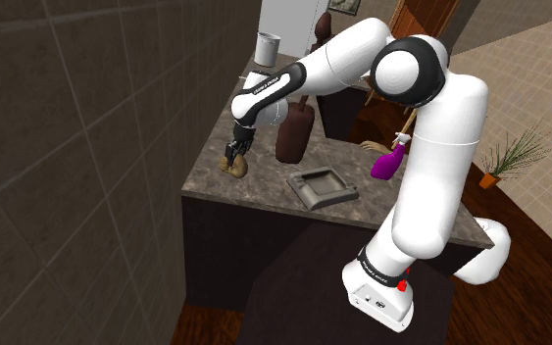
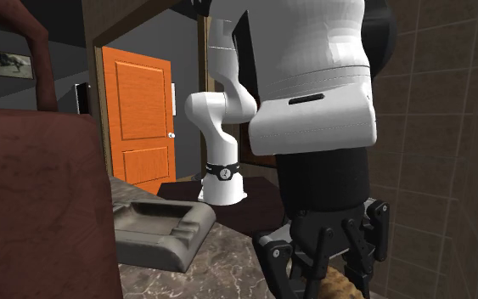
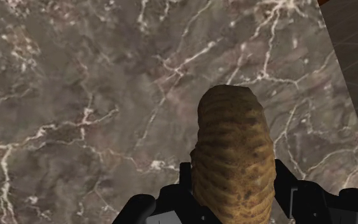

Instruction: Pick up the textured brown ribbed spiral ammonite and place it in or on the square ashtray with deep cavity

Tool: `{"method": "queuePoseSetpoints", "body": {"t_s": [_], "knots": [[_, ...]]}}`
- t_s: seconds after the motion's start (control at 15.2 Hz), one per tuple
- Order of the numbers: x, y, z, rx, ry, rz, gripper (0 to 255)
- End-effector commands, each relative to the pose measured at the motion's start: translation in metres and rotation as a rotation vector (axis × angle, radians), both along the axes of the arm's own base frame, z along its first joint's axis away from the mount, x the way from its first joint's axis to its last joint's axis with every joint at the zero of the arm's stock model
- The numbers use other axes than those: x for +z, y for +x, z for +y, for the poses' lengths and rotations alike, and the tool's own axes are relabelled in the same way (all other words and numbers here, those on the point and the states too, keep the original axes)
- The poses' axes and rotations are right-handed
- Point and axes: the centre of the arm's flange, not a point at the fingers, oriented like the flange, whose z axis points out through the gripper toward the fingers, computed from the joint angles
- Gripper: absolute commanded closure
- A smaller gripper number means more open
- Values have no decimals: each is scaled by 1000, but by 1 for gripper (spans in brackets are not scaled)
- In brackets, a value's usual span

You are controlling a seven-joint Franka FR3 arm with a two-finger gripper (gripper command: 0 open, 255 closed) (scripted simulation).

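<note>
The gripper [image 3: 233, 202] clasps one ribbed brown ammonite [image 3: 234, 146] between its jaws. The ammonite stands on edge, its long axis crosswise to the fingers' line, at left-centre of the shoulder view by the marble counter [image 1: 264, 176]. Near its right stands one dark brown bag [image 1: 295, 132], lower right lies one grey square ashtray [image 1: 321, 188], farther right one purple bottle [image 1: 388, 162], and at the top one grey cup [image 1: 268, 47].
</note>
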Motion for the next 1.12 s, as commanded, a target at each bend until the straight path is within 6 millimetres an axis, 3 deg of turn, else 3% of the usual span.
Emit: {"method": "queuePoseSetpoints", "body": {"t_s": [0.0, 1.06], "knots": [[5, 0, 0, 0, 0, 0, 255], [90, 0, 0, 0, 0, 0, 255]]}}
